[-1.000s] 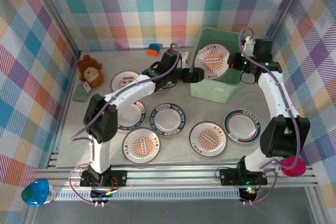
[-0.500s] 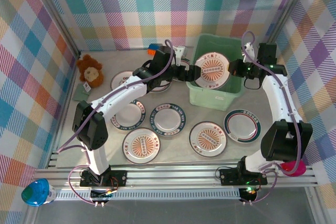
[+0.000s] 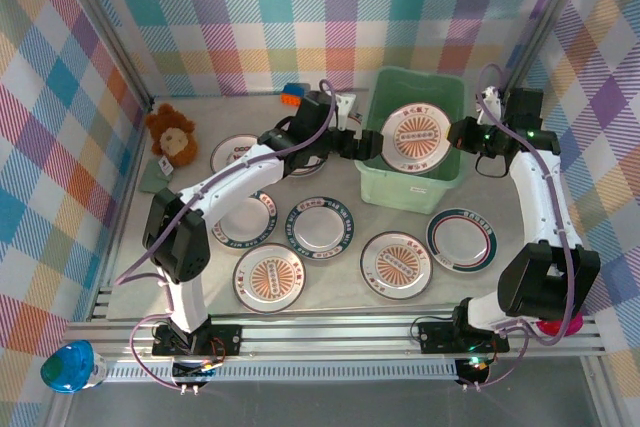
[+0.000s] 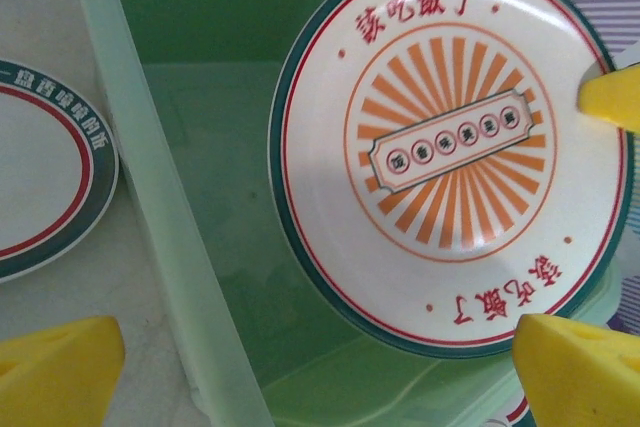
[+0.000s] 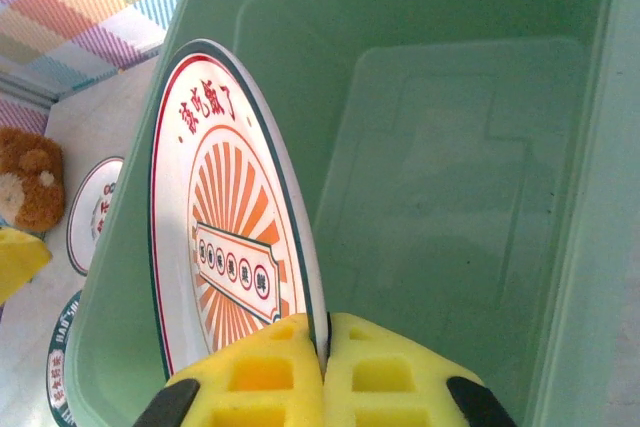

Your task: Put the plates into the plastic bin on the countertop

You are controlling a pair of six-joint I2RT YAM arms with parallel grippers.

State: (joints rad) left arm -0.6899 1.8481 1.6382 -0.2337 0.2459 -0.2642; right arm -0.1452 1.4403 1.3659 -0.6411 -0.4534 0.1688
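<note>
Right gripper (image 5: 325, 347) is shut tight on the rim of one sunburst plate (image 5: 235, 237), pinching the edge between its yellow foam pads (image 5: 255, 382), so the plate hangs on edge, tilted, not flat. An edge pinch is likely the only grip a thin plate allows, and it lets the plate go in past the rolled rim. In the top view the right gripper (image 3: 462, 135) is at the right side of the plastic bin (image 3: 400, 192), with the plate (image 3: 415, 135) inside the bin's outline, face turned toward the left arm. Can't tell whether its lower edge touches the bin floor. Left gripper (image 3: 365, 144) hovers at the bin's left rim, jaws spread wide and holding nothing. Its pads (image 4: 60, 372) sit either side of the wrist view, one over the countertop outside the bin wall (image 4: 150, 197), and show no contact with the plate (image 4: 450, 147). It looks like a handover just finished or a support stance. Bin contents: just the held plate, the rest bare green floor (image 5: 450, 177). Six more plates lie flat on the countertop (image 3: 330, 277), e.g. a teal-rimmed plate (image 3: 320, 225) and an orange-centred plate (image 3: 397, 265); more may sit under the left arm. The task looks early.
</note>
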